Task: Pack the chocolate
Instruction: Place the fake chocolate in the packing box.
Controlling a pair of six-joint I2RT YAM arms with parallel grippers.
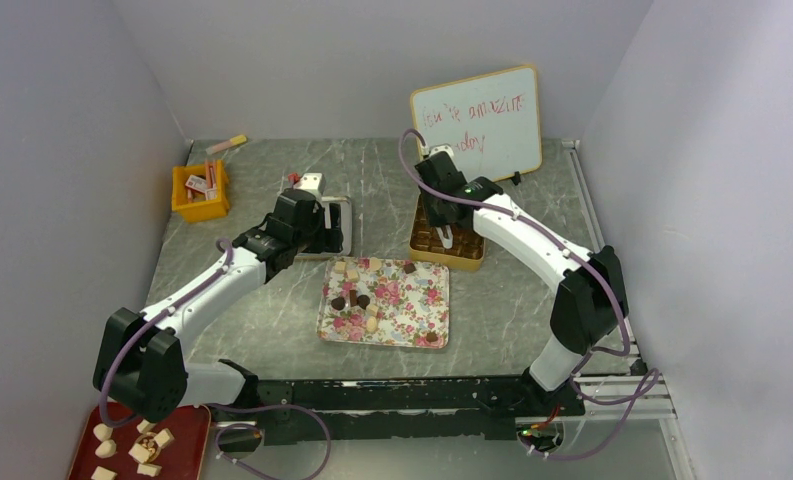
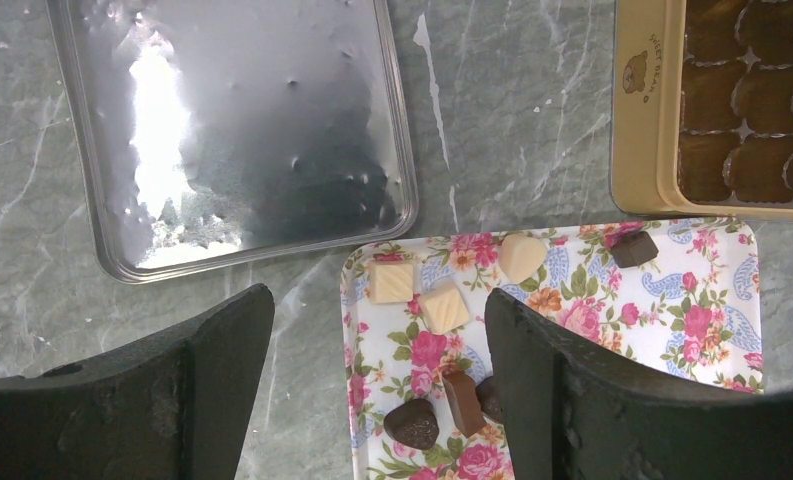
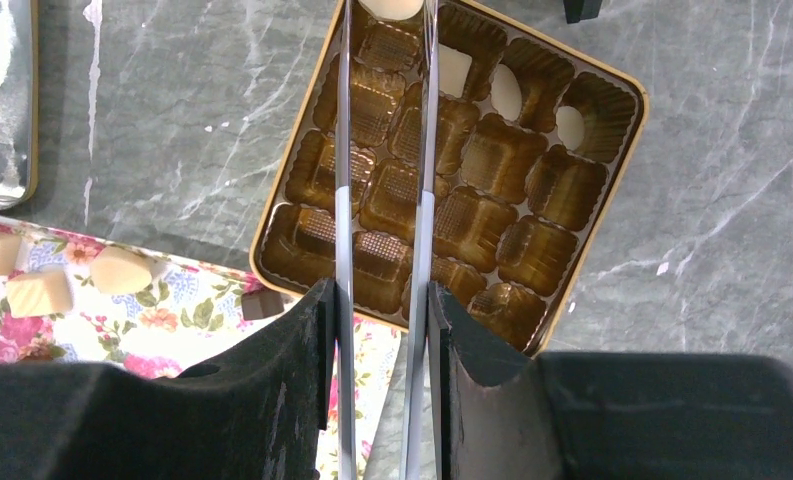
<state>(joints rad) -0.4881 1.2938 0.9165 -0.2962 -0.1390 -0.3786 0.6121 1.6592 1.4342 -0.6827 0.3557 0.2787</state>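
Cream chocolate (image 3: 392,8) seemingly between tongs (image 3: 344,200), beyond right hand (image 3: 380,295); over box (image 3: 562,185).

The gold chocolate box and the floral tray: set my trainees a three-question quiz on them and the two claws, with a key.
1. True or false: the left claw is open above the floral tray.
2. The right claw grips: A) metal tongs; B) a spoon; C) a red packet.
3. What colour are the chocolates already sitting in the gold box?
Key: 1 true; 2 A; 3 cream-white.
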